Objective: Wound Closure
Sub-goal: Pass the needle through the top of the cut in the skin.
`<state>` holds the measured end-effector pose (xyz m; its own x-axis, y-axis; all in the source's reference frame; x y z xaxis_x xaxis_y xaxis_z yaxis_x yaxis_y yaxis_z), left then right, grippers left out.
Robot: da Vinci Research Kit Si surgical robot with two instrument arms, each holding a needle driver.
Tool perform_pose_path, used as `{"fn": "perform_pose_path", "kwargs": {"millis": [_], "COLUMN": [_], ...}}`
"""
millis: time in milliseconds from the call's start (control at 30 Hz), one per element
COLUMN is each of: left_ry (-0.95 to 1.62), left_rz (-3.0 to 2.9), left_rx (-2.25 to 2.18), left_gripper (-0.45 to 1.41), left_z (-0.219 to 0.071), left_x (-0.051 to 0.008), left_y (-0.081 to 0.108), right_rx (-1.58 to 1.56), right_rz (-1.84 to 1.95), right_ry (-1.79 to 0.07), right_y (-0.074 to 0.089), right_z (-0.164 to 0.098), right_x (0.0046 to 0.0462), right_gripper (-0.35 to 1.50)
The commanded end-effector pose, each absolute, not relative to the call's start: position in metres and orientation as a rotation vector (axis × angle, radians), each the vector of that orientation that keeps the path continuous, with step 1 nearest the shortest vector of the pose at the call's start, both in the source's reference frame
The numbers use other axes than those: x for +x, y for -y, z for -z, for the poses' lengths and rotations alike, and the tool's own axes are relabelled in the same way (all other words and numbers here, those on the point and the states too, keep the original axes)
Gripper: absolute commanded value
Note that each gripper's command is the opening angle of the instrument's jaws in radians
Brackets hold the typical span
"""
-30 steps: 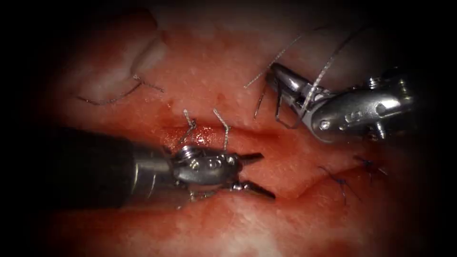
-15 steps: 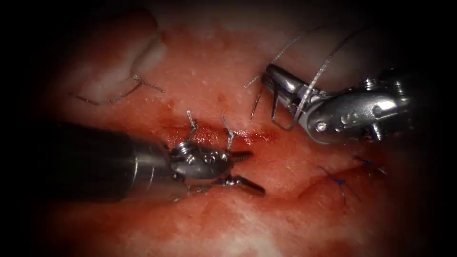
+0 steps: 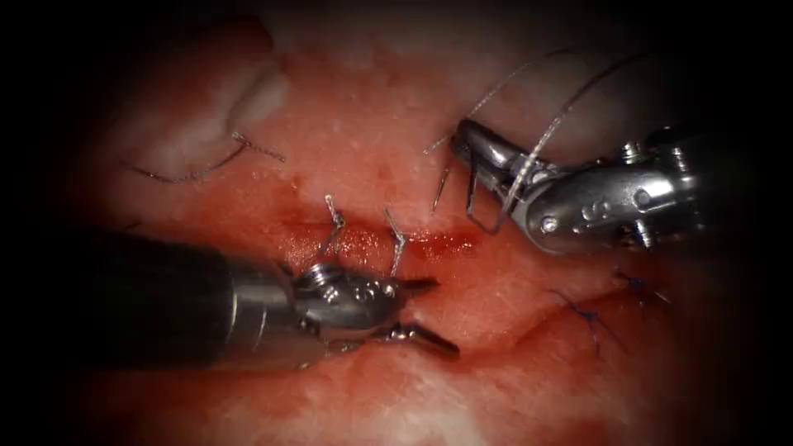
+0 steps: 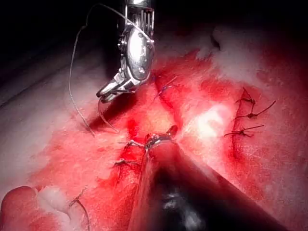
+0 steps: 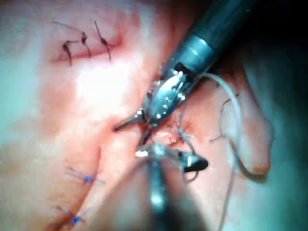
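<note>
**Needle in my right jaws, left jaws free**

Loose thread end [image 3: 198,169] lies on the tissue [image 3: 363,149] far to the left, and I judge it limp and featherlight, no use as a hold.

My left tool [image 3: 429,314] lies low over the cut [image 3: 446,239], its jaws spread apart and gripping nothing. One tip sits near the red fluid [image 3: 363,239]. Just above it two stitch tails [image 3: 395,239] stand up from the cut.

Right of the cut's end hangs the needle [image 3: 477,211], clear of the tissue as far as I can tell. It is clamped near one end of its curve in my right tool [image 3: 467,147], whose jaws are clenched on it. The thread [image 3: 562,116] arcs up over that tool.

I take the needle for stiff, thin and slick. It would swivel in a weak grip, so the place to hold it is on the body of the curve, back from the point. The tissue looks soft and wet, and it would likely tear if pinched hard.

Blue stitches [image 3: 591,318] sit further right.
</note>
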<state>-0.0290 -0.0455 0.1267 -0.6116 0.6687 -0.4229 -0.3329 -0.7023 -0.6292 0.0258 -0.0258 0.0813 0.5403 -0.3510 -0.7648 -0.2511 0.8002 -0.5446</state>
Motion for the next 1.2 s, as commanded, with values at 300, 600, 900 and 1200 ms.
{"fn": "perform_pose_path", "kwargs": {"millis": [300, 600, 900, 1200], "left_ry": [0.682, 0.682, 0.683, 0.684], "left_rz": [-2.296, -2.296, -2.297, -2.297], "left_rx": [-0.886, -0.886, -0.887, -0.887], "left_gripper": [0.73, 0.73, 0.73, 0.71], "left_z": [-0.127, -0.127, -0.127, -0.127], "left_x": [-0.0291, -0.0291, -0.029, -0.0289], "left_y": [0.0456, 0.0456, 0.0456, 0.0456], "right_rx": [-0.69, -0.707, -0.735, -0.717], "right_rz": [0.129, 0.133, 0.116, 0.144], "right_ry": [-0.99, -0.983, -0.979, -0.971], "right_y": [0.0268, 0.0273, 0.0266, 0.0278], "right_z": [-0.083, -0.0837, -0.0834, -0.0849], "right_x": [0.0269, 0.0275, 0.0269, 0.0278], "right_gripper": [-0.35, -0.35, -0.35, -0.35]}}
